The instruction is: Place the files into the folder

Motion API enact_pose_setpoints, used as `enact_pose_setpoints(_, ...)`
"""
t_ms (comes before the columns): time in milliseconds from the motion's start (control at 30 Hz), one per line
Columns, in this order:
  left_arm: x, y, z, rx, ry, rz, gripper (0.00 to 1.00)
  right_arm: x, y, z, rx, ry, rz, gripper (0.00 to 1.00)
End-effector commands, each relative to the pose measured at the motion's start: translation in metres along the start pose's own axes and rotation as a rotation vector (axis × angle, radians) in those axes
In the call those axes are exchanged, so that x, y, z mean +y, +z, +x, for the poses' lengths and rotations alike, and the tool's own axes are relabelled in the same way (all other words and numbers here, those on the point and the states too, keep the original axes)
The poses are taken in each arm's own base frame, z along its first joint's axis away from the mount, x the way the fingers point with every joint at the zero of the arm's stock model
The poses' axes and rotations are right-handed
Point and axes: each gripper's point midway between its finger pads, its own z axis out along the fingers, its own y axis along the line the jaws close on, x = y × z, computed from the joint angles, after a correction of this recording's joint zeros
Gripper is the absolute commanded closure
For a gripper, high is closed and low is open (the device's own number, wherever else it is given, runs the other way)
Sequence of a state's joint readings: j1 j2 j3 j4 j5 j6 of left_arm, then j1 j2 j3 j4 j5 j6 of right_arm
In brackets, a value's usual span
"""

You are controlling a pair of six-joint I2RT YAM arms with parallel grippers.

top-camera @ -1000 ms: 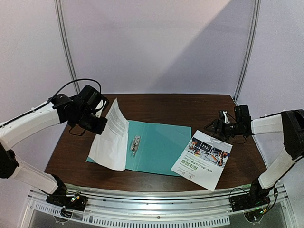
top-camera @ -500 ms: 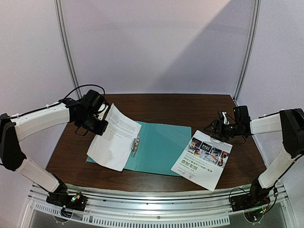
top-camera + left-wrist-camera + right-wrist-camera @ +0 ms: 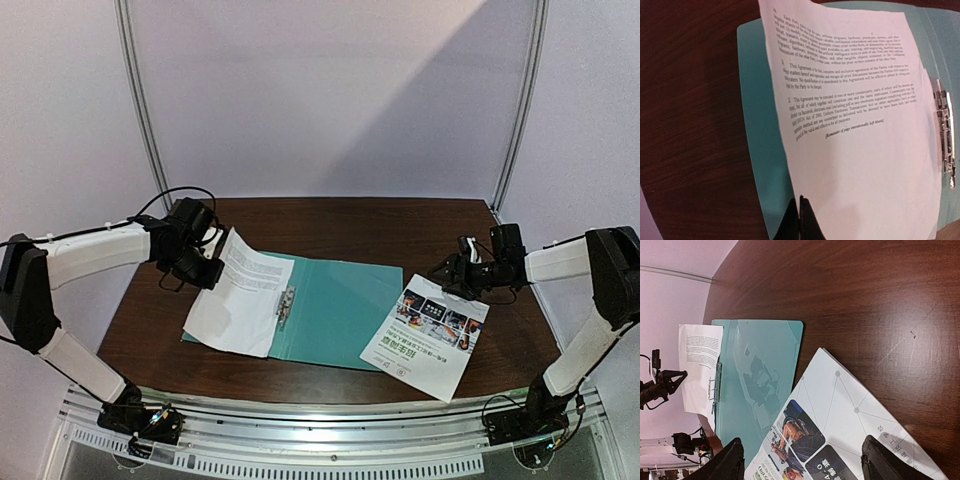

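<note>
The teal folder (image 3: 335, 310) lies open mid-table, its metal clip (image 3: 285, 303) along the spine. The text sheet (image 3: 240, 300) rests on the folder's left half, its far left corner lifted. My left gripper (image 3: 213, 268) is shut on the sheet's left edge. In the left wrist view the fingertips (image 3: 799, 202) pinch the sheet's (image 3: 855, 125) edge over the folder (image 3: 760, 150), with the clip (image 3: 945, 135) at right. The colour sheet (image 3: 425, 335) lies right of the folder, overlapping its edge. My right gripper (image 3: 447, 272) is open, low over that sheet's far corner (image 3: 850, 410), with jaws (image 3: 805, 462) wide apart.
The dark wooden table (image 3: 380, 225) ends at a metal rail (image 3: 330, 415) in front. Lilac walls with two poles (image 3: 140, 100) stand behind. The right wrist view also shows the folder (image 3: 760, 375) and text sheet (image 3: 700, 365).
My left gripper has come down and toward the table, laying the text sheet from steeply raised to nearly flat on the folder's left half. The right arm has barely moved.
</note>
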State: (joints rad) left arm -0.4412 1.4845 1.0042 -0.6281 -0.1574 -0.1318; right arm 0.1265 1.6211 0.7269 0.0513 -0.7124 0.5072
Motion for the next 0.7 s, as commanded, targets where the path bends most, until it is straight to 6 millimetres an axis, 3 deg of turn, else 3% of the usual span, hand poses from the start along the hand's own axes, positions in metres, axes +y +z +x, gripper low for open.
enact_pose_setpoints(0,0.0,0.005,-0.004,-0.022,-0.031,0.03,1.0,0.003,0.004,-0.004,0.001,-0.022,-0.004,0.2)
enact_pose_setpoints(667,0.001,0.013,-0.019,-0.041,-0.06,0.033,1.0,0.0,0.005,-0.002,0.008,-0.019,-0.004,0.21)
